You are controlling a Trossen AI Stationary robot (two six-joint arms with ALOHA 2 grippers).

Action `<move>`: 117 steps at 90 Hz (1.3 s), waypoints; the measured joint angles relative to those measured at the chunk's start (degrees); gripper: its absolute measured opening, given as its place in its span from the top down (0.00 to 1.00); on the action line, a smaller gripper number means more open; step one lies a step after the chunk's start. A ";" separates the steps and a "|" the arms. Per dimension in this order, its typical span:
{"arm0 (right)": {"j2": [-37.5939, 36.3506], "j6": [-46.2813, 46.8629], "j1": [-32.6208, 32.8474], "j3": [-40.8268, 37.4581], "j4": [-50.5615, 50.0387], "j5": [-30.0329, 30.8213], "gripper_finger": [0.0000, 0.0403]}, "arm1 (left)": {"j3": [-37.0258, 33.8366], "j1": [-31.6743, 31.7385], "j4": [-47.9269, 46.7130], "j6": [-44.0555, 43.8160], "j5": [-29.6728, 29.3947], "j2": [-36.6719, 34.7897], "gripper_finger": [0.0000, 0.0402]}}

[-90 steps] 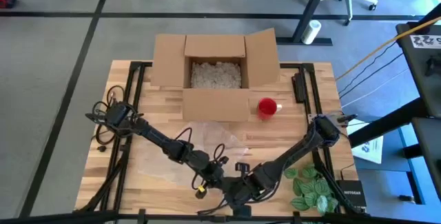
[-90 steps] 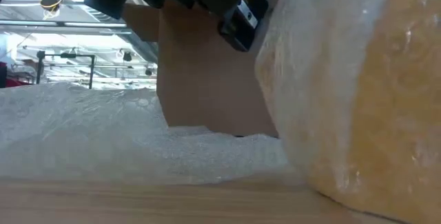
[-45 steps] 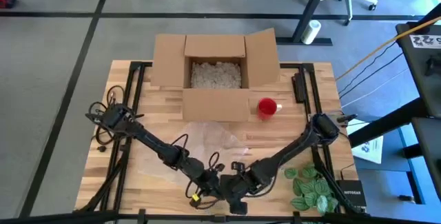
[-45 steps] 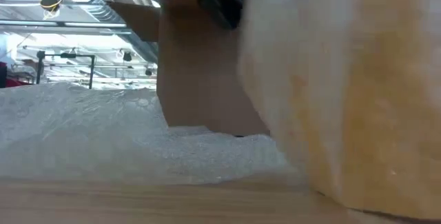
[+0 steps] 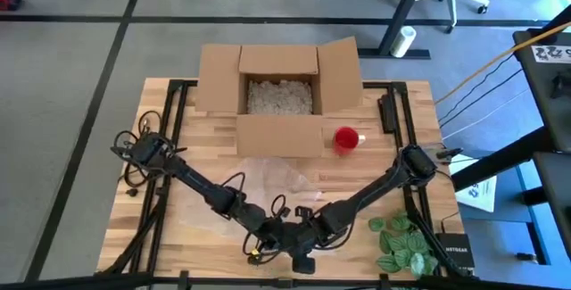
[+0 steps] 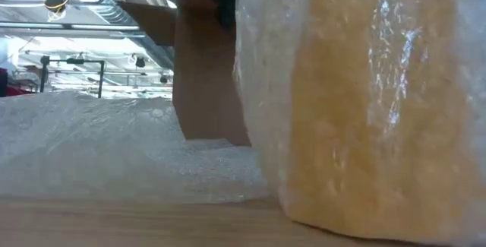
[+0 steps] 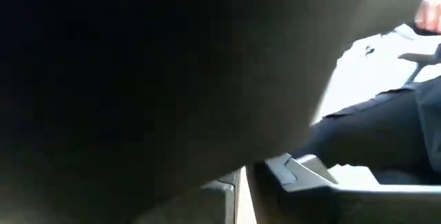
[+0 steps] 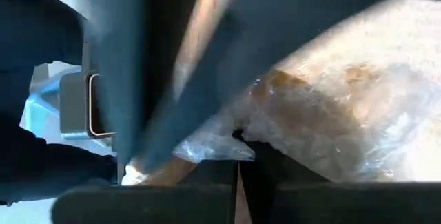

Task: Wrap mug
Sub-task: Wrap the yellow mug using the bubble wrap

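Step in hand looked like closing the wrap (image 6: pixel 114 148) round the mug (image 6: pixel 364 125), down at the near edge of the counter (image 5: pixel 375 183), where your left tool (image 5: pixel 272 236) and right tool (image 5: pixel 303 236) sat almost touching. To do it well, you wanted one tool pinning the bundle while the other pulled the loose film tight across it. You also wanted short, slow moves, since the two wrists were crowded together and the film looked slippery.

The high view showed both arms meeting, with the box (image 5: pixel 278 94) well beyond them, but the mug itself was hidden under the wrists. The low view filled that in: a yellow mug with film over it, standing on the counter, more wrap lying behind it. The right wrist view had the bundle just ahead of that tool. The left wrist view was mostly dark. I couldn't tell whether either tool was spread or pinching.
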 joint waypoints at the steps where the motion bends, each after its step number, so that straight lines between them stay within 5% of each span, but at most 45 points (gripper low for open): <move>1: -0.08 0.00 0.06 0.00 -0.14 0.01 1.00 | 0.00 0.08 0.00 -0.05 0.04 0.01 1.00; 51: -3.23 3.57 1.36 -0.09 -7.20 7.20 1.00 | -0.02 0.89 -3.29 -0.77 -0.48 0.03 1.00; 86: -14.70 5.67 2.98 0.05 -8.72 12.64 1.00 | -0.09 1.05 -3.06 -0.42 0.16 0.07 1.00; 117: -17.83 22.23 11.26 0.35 -28.51 14.74 1.00 | -0.04 1.16 -4.00 -0.44 0.19 0.00 1.00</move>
